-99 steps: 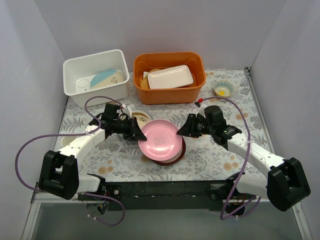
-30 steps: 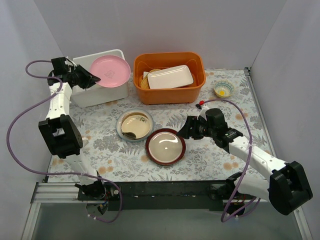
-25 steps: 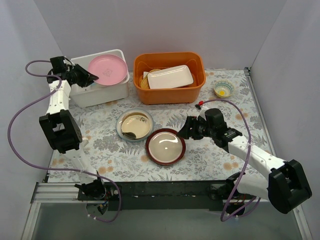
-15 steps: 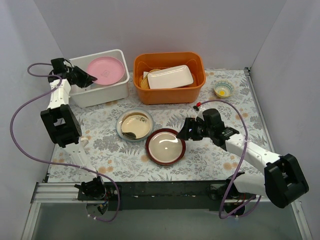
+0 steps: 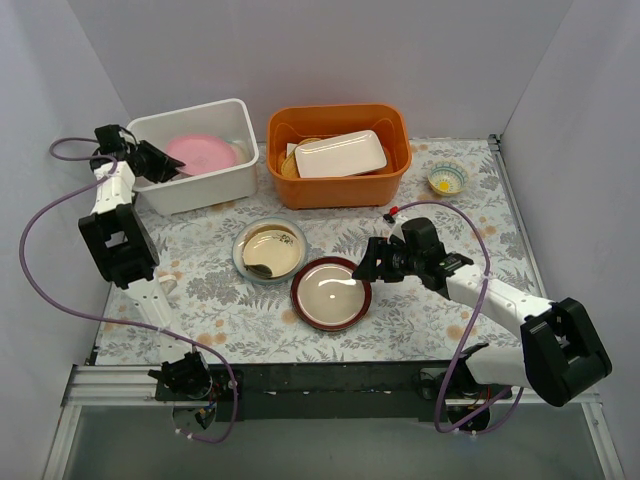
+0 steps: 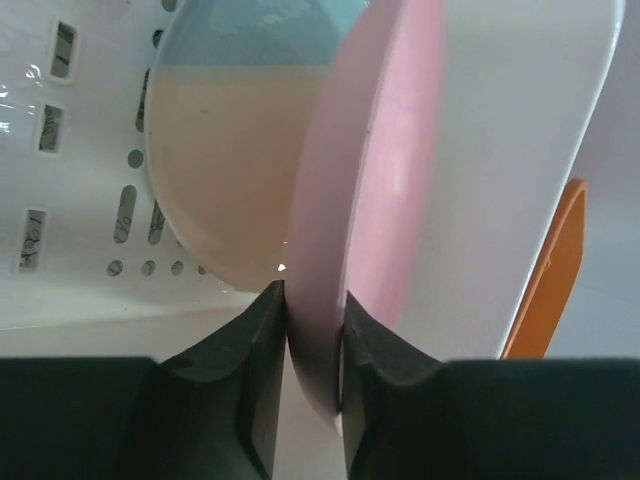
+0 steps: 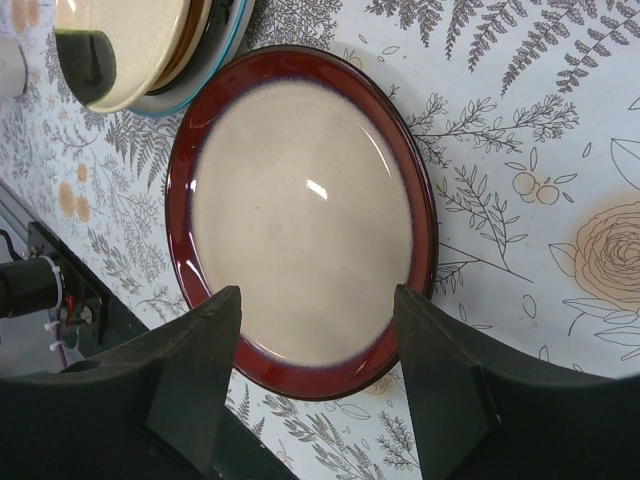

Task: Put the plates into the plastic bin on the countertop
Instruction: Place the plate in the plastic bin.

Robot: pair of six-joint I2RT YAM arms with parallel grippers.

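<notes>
My left gripper (image 5: 163, 166) (image 6: 315, 330) is shut on the rim of a pink plate (image 5: 205, 154) (image 6: 345, 210) and holds it inside the white plastic bin (image 5: 190, 190) (image 6: 520, 160). The pink plate leans against a pale blue-and-cream plate (image 6: 230, 150) lying flat in the bin. My right gripper (image 5: 368, 262) (image 7: 315, 340) is open, its jaws spread just above a red-rimmed cream plate (image 5: 331, 293) (image 7: 300, 220) on the countertop (image 5: 430, 320). A cream plate with a dark patch (image 5: 269, 249) (image 7: 120, 45) lies on a blue-rimmed one to its left.
An orange tub (image 5: 338, 190) behind the plates holds a white rectangular dish (image 5: 339, 153). A small yellow-centred bowl (image 5: 447, 178) sits at the back right. The left arm's purple cable (image 5: 40, 250) loops along the left wall.
My left gripper lifted the pink plate off the stack, carried it to the bin and lowered it inside. My right gripper stayed open and shifted slightly toward the red-rimmed plate.
</notes>
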